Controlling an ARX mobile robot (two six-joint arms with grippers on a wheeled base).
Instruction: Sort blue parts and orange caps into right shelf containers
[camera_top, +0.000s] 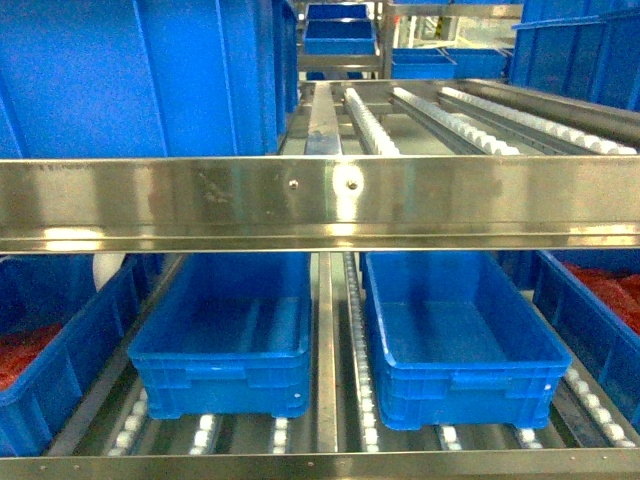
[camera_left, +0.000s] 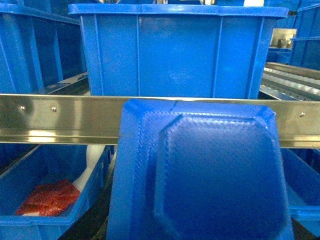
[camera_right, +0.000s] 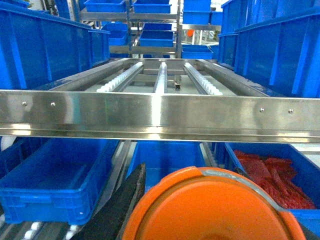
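A large blue part (camera_left: 210, 175) with an octagonal raised face fills the left wrist view. It sits right in front of the camera and hides my left gripper's fingers. In the right wrist view a round orange cap (camera_right: 215, 210) sits in my right gripper (camera_right: 210, 222). One black finger (camera_right: 122, 200) presses its left edge and the other is hidden. Two empty blue crates (camera_top: 220, 385) (camera_top: 465, 390) stand side by side on the lower shelf rollers. Neither gripper shows in the head view.
A steel shelf rail (camera_top: 320, 205) crosses every view above the lower crates. Outer crates at left (camera_top: 60, 370) and right (camera_top: 580, 320) hold red pieces (camera_right: 272, 172). A tall blue crate (camera_left: 170, 55) stands on the upper level, beside bare roller tracks (camera_top: 450, 115).
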